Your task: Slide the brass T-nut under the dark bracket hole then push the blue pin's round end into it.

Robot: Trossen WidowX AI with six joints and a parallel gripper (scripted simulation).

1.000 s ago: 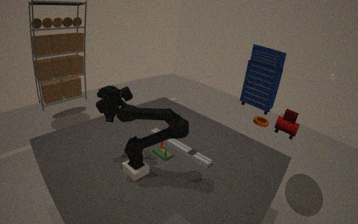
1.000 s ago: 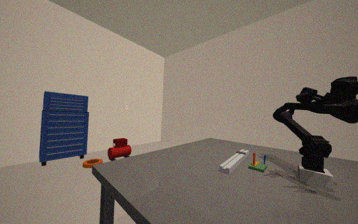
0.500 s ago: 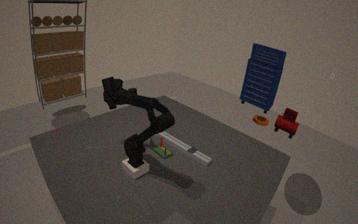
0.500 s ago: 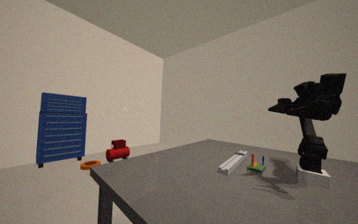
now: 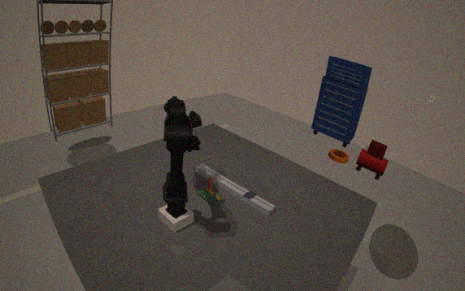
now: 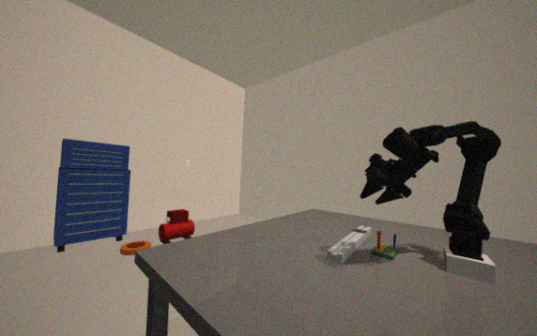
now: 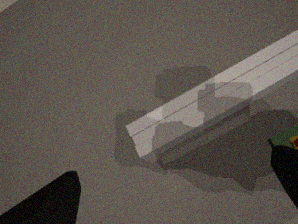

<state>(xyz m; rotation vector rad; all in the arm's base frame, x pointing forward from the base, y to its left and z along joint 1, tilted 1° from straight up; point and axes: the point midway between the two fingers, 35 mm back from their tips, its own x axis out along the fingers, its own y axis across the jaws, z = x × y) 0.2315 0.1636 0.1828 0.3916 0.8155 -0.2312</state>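
Hand [image 6: 372, 199] [image 7: 176, 168] open; 1 green tray [image 7: 281, 138] cut off in wrist view.
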